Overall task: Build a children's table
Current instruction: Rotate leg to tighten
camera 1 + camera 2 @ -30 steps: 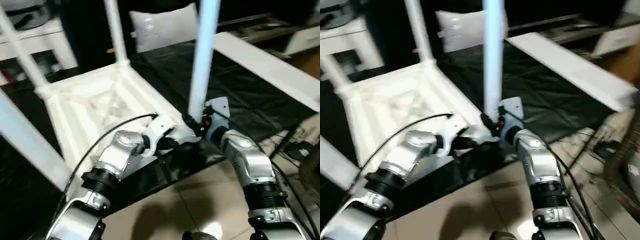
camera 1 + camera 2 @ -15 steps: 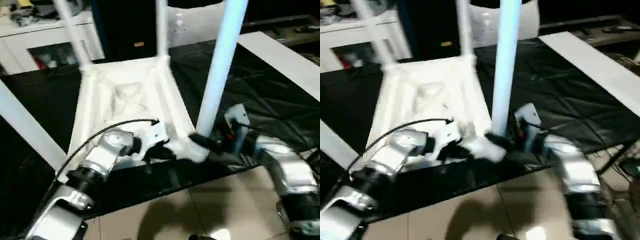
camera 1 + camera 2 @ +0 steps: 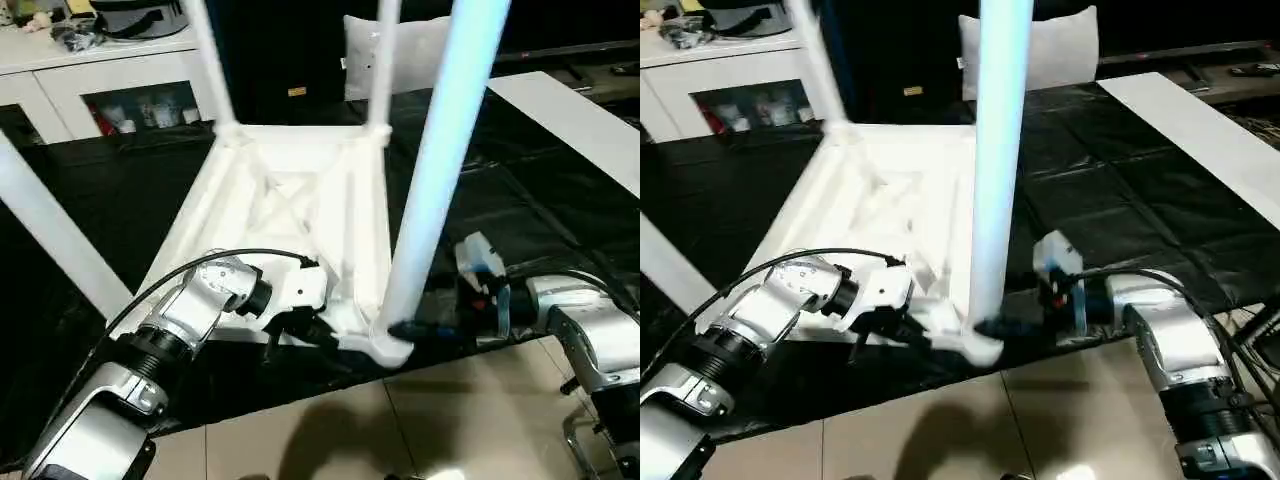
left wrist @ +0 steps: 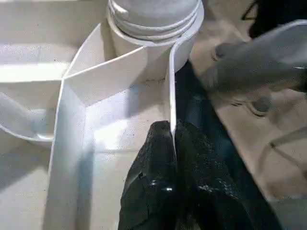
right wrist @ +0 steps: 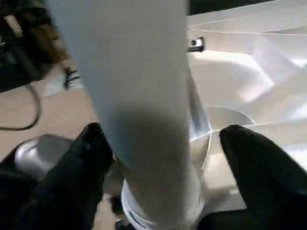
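Observation:
The white table top (image 3: 290, 190) lies upside down on a black mat, ribbed underside up. All its legs stand in the corner sockets. The nearest leg (image 3: 430, 200) rises from the near corner socket (image 4: 153, 28). My left gripper (image 4: 170, 132) is shut on the thin rim wall of the top just beside that socket, also seen from the head camera (image 3: 300, 330). My right gripper (image 3: 405, 328) reaches in from the right at the base of the nearest leg. Its fingers (image 5: 249, 163) straddle the leg, one of them with a gap to it.
A white cabinet with glass doors (image 3: 100, 90) stands behind at the left and a grey cushion (image 3: 410, 50) at the back. A long white board (image 3: 570, 120) lies on the mat (image 3: 520, 200) at the right. Tiled floor (image 3: 420, 420) starts at the mat's near edge.
The head view has swung round. My right forearm has drawn out to the right and lower, its gripper still at the leg's base. My left gripper stays on the rim.

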`<state>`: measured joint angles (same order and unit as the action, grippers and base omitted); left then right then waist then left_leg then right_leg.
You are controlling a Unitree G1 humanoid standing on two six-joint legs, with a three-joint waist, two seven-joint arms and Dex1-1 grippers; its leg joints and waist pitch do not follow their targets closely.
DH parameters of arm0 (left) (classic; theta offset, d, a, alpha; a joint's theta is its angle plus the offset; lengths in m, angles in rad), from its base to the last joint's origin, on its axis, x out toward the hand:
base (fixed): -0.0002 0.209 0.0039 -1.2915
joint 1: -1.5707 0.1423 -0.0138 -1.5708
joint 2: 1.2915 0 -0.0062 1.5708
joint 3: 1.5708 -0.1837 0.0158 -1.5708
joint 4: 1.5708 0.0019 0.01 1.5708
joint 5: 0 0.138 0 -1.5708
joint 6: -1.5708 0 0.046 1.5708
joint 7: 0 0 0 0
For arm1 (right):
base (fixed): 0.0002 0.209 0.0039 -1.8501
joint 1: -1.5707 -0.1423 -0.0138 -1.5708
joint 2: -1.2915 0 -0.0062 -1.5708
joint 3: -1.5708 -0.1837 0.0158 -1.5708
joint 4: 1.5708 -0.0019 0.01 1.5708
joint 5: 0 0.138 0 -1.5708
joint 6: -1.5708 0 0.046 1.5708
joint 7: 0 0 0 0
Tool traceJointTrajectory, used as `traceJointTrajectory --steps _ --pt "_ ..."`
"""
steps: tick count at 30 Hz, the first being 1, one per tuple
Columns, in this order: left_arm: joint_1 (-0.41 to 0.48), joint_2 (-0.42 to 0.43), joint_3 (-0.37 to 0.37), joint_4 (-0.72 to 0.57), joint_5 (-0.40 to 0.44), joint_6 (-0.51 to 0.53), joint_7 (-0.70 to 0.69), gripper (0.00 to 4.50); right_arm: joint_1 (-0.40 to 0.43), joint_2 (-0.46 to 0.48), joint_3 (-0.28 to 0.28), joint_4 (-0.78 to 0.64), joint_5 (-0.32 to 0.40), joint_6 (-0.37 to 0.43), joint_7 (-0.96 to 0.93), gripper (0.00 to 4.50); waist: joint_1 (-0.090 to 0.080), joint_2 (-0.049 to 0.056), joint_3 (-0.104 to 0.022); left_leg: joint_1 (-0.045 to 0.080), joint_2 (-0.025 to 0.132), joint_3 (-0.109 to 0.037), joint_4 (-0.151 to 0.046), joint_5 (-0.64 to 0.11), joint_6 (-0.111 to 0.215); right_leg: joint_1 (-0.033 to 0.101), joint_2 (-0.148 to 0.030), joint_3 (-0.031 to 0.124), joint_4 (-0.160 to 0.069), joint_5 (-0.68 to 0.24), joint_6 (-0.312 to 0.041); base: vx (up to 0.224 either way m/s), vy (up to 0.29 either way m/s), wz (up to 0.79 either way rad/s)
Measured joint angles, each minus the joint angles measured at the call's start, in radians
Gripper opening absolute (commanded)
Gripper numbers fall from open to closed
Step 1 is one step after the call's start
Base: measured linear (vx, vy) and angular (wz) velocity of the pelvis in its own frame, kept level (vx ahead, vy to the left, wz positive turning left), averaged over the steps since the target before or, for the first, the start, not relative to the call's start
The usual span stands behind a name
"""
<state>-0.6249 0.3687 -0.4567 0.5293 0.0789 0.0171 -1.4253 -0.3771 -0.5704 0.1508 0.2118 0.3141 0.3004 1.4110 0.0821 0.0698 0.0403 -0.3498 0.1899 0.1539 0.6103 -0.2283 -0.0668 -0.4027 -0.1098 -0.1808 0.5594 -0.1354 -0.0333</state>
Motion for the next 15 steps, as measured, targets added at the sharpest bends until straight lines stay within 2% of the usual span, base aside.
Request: traceJointTrajectory --steps 1,4,7,8,13,15 --pt "0.0 0.002 -0.006 -0.006 -0.003 -0.001 -0.009 0.0 -0.002 -0.002 0.009 0.0 0.003 0.0 0.016 3.43 0.004 -0.001 0.0 0.0 0.0 0.0 0.0 0.0 0.0 0.0 0.0 0.001 0.001 0.0 0.0 0.0 0.0 0.0" --pt "0.0 0.006 -0.017 -0.014 -0.006 -0.004 -0.03 0.0 -0.002 0.001 0.024 0.0 0.006 0.002 0.047 3.21 0.012 -0.005 -0.001 0.001 0.0 0.001 0.0 0.0 0.0 0.0 0.001 0.003 0.001 0.0 0.0 0.0 0.0 0.0" --pt "0.0 0.008 -0.019 -0.015 -0.006 -0.008 -0.033 0.0 -0.003 0.006 0.029 0.005 0.006 0.002 0.063 3.08 0.01 -0.008 -0.001 0.001 -0.001 0.002 0.0 0.0 0.0 0.0 0.001 0.005 0.001 0.0 0.0 0.0 0.0 0.0" --pt "0.0 0.009 -0.019 -0.015 -0.006 -0.01 -0.033 0.0 -0.005 0.007 0.031 0.008 0.006 0.002 0.067 2.85 0.009 -0.008 -0.002 0.001 -0.001 0.002 0.0 0.0 0.0 0.0 0.001 0.005 0.001 0.0 0.0 0.0 0.0 0.0" --pt "0.0 0.012 -0.019 -0.015 -0.008 -0.013 -0.036 0.0 -0.011 0.007 0.045 0.009 0.016 0.022 0.083 2.54 0.009 -0.008 -0.002 0.001 0.0 0.002 0.0 0.0 0.0 0.0 0.002 0.005 0.001 0.0 0.0 0.0 0.0 0.0" --pt "0.0 0.012 -0.019 -0.015 -0.009 -0.01 -0.036 0.0 -0.011 0.008 0.047 0.009 0.026 0.033 0.085 2.28 0.009 -0.008 -0.002 0.001 0.0 0.002 0.0 0.0 0.0 0.0 0.002 0.005 0.001 0.0 0.0 0.0 0.0 0.0"
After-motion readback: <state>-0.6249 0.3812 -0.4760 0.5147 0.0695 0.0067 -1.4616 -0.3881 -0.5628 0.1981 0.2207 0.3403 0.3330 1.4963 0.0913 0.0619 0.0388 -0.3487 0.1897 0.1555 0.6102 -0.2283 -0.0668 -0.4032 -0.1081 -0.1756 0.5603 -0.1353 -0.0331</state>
